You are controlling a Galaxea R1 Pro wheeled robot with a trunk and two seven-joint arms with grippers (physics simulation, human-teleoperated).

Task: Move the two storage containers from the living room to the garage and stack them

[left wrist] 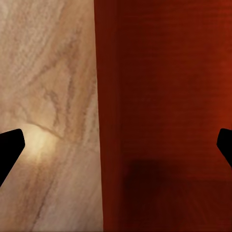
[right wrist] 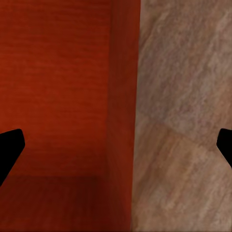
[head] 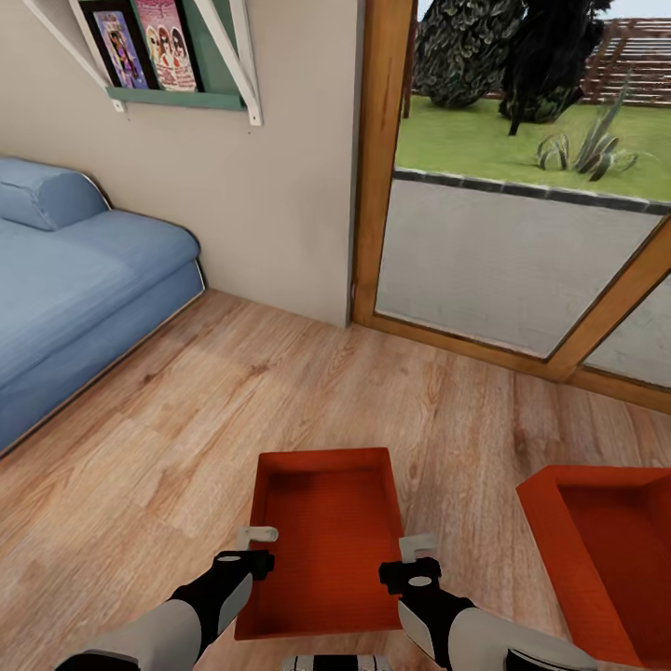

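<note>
An orange-red, shallow, open-top rectangular plastic container [head: 328,540] with a finely ribbed bottom lies flat on the light wood-plank floor [head: 233,410] of the living room, straight ahead of the robot and close to it; a second container of the same orange-red plastic [head: 606,550] lies on the same floor off to the right, near the first but not touching it, and is cut off by the picture's edge.

The left end effector [head: 256,550] sits over the first container's left long wall, its fingers spread wide with one fingertip [left wrist: 9,150] over the planks and the other over the ribbed bottom, the wall running between them; the right end effector [head: 417,556] sits likewise over the right long wall, fingers spread, one fingertip [right wrist: 9,150] above the container's inside and the other above the floor; neither is pinching anything.

Beyond the containers, a blue upholstered sofa [head: 75,280] stands along the beige wall [head: 270,186] at the left; a green-and-white wall shelf [head: 177,56] with picture books hangs above it; a wood-framed glass door [head: 503,252] at the right looks onto paving, grass and shrubs.
</note>
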